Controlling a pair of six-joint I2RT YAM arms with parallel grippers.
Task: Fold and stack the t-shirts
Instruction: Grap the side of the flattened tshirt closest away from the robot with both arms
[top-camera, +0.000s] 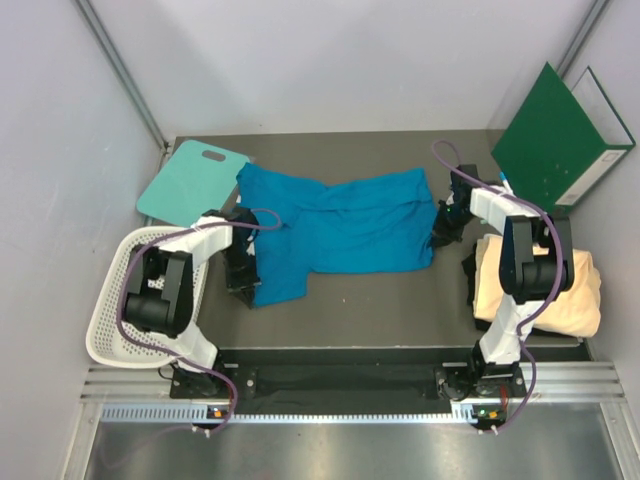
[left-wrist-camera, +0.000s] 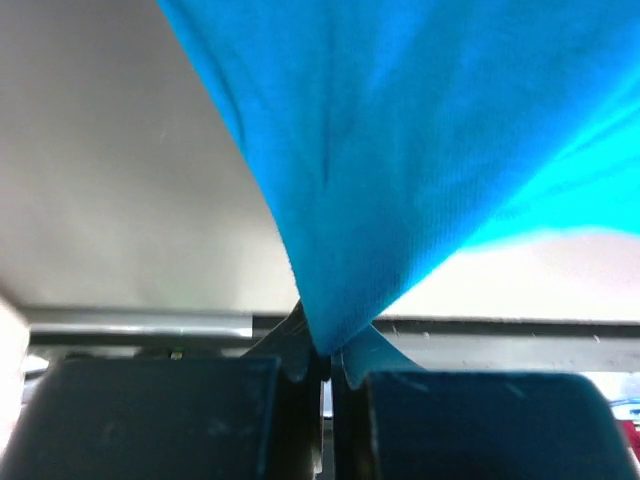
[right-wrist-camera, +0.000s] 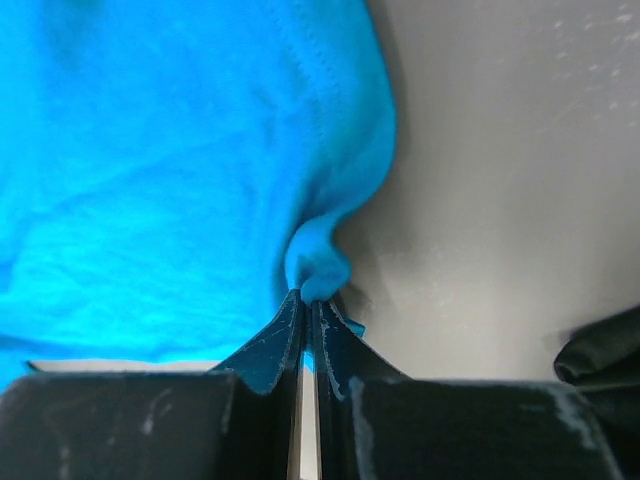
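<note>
The blue t-shirt (top-camera: 345, 230) is lying lengthwise across mid-frame, the left gripper (left-wrist-camera: 322, 362) clamping its lower-left edge, the right gripper (right-wrist-camera: 308, 300) clamping its right edge.

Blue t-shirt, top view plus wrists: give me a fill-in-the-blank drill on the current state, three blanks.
1. The left pincer and right pincer both pinch the blue t-shirt; neither is ____.
2. The folded cream t-shirt lies beside the ____ arm.
3. The white basket sits beside the ____ arm.
Missing words: open; right; left.
</note>
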